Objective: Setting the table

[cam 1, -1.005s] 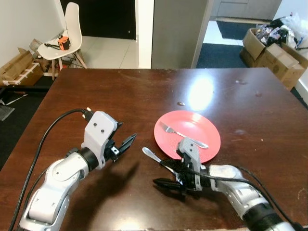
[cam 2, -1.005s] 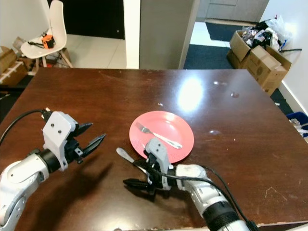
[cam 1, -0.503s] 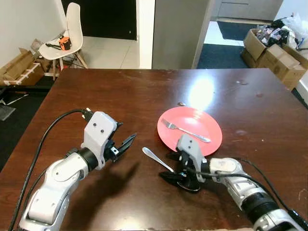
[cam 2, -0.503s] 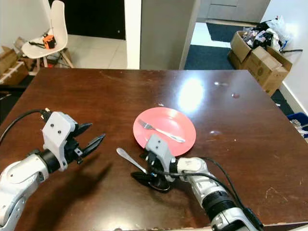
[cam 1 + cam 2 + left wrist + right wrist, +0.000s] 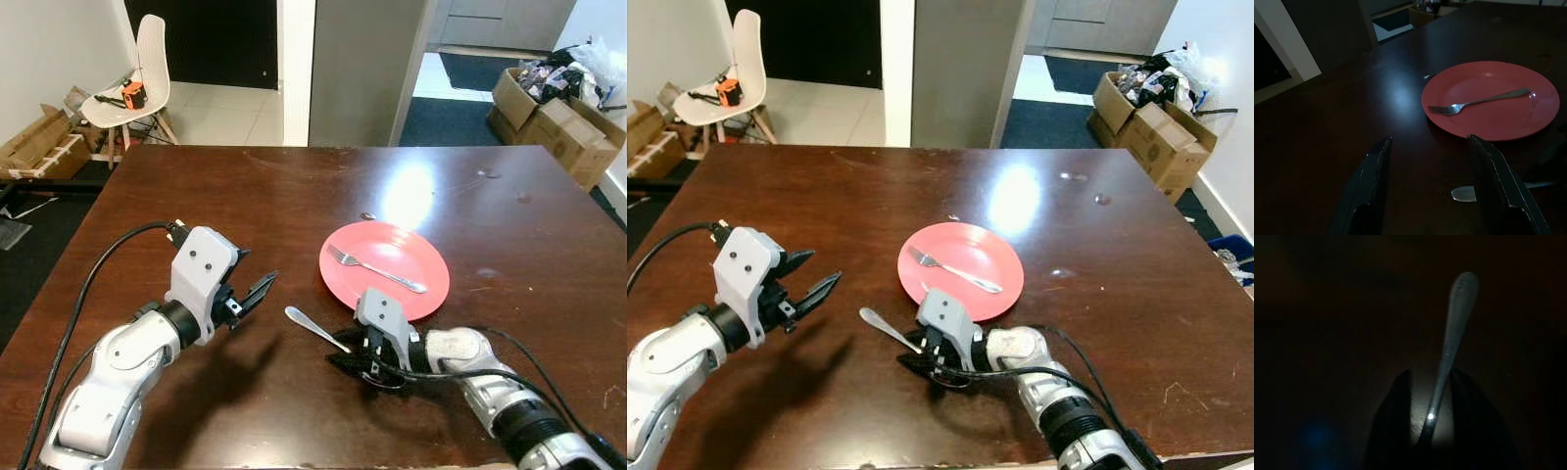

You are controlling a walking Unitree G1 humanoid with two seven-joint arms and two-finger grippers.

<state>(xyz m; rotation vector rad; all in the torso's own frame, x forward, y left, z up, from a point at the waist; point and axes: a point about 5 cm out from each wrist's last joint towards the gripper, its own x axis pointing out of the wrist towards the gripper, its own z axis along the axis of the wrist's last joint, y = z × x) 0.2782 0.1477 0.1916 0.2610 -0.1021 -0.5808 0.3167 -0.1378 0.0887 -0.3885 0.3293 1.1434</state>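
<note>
A red plate (image 5: 392, 245) lies on the dark wooden table (image 5: 245, 196) with a silver fork (image 5: 377, 271) across it. Left of the plate a silver utensil (image 5: 309, 325) lies slanted, its rounded end pointing away from the plate. My right gripper (image 5: 351, 360) is low on the table at the utensil's near end, open around its handle (image 5: 1444, 357), which runs out between the two fingers. My left gripper (image 5: 262, 264) hovers open above the table, left of the utensil. In the left wrist view the plate (image 5: 1498, 117), the fork (image 5: 1479, 100) and the utensil's end (image 5: 1464, 193) lie ahead.
Bare tabletop stretches behind and to the right of the plate. Beyond the far edge stand a white chair (image 5: 137, 78) with an orange object on it, cardboard boxes at the left (image 5: 39, 137) and more boxes at the right (image 5: 558, 108).
My right gripper has moved slightly and is low around the utensil's handle. The left arm has held still. The camera has shifted slightly.
</note>
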